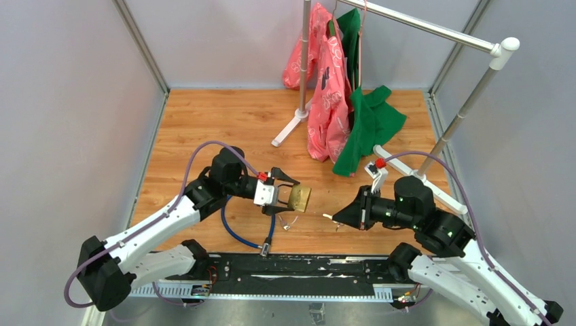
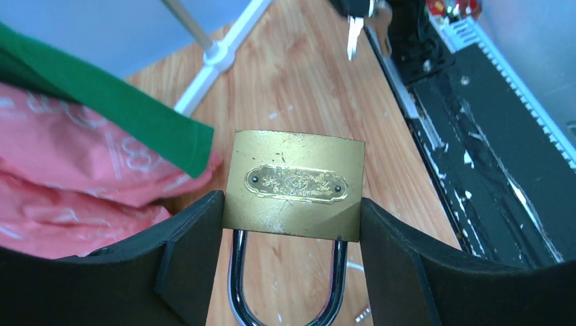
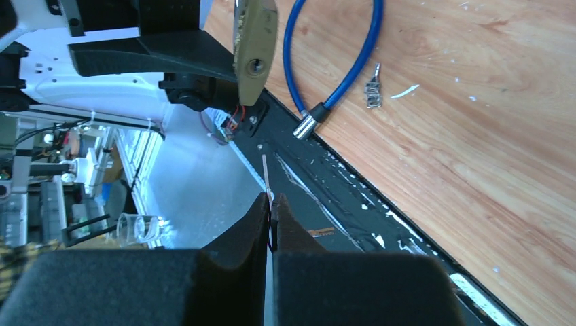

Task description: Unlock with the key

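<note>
A brass padlock (image 1: 299, 197) with a steel shackle hangs above the wooden table, clamped by its sides in my left gripper (image 1: 289, 197). In the left wrist view the padlock (image 2: 295, 183) sits between both black pads, shackle toward the wrist. Its keyhole end faces my right gripper (image 1: 337, 217), a short gap away. That gripper is shut on a thin silver key (image 1: 328, 217). In the right wrist view the key (image 3: 265, 173) sticks out edge-on from the gripper (image 3: 271, 200) and points toward the padlock (image 3: 253, 47), whose keyhole shows. The left wrist view also shows the key (image 2: 352, 37).
A blue cable lock (image 1: 239, 239) curls on the table under the left arm, with small loose keys (image 1: 289, 223) beside it. A white clothes rack with pink and green garments (image 1: 333, 102) stands at the back. A black rail (image 1: 299, 268) runs along the near edge.
</note>
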Controlling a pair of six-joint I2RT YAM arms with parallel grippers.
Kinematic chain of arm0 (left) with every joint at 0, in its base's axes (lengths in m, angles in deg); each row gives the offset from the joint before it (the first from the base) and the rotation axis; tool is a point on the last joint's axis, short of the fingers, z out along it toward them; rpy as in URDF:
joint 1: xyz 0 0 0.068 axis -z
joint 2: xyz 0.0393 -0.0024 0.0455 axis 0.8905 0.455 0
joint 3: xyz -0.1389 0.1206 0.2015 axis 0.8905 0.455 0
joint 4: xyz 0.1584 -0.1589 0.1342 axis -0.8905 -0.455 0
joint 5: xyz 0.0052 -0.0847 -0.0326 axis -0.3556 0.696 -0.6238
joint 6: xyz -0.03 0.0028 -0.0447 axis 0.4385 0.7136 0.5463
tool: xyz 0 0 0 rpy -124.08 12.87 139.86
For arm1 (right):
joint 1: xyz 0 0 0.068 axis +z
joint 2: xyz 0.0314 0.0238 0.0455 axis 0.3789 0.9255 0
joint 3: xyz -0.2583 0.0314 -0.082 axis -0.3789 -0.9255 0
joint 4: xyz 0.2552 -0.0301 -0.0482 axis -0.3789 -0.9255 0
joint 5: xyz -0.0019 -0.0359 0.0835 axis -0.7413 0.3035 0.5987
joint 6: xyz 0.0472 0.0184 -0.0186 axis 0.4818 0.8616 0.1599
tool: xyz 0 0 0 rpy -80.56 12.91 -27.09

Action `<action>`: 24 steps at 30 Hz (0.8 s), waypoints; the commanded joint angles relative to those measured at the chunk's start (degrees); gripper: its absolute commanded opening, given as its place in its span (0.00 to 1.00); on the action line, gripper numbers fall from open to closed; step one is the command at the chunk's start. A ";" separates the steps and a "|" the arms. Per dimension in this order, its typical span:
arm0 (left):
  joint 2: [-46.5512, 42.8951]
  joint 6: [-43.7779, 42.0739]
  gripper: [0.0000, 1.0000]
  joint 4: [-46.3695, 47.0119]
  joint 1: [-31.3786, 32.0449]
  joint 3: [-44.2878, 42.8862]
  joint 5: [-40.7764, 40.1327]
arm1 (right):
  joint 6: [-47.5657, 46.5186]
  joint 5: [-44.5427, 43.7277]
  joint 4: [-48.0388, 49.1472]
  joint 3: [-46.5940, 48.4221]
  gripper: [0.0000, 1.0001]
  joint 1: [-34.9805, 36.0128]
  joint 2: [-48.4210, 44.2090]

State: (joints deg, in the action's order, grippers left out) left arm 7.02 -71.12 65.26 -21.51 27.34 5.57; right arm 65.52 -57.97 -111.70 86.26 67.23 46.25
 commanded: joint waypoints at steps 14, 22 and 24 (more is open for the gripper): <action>2.57 6.10 0.00 13.66 -0.12 -8.58 12.85 | 5.94 3.42 8.40 5.31 0.00 -0.59 2.35; 2.24 5.89 0.00 13.65 -0.03 -8.51 12.09 | 5.85 2.57 9.10 6.49 0.00 -0.59 3.90; 2.28 5.91 0.00 13.65 -0.03 -8.43 12.04 | 5.98 2.32 9.23 6.63 0.00 -0.65 4.25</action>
State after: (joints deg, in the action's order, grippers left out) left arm 10.28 -65.24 73.19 -21.51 21.51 16.08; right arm 70.96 -55.16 -103.77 91.27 67.23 49.96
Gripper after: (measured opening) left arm 0.707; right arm 0.015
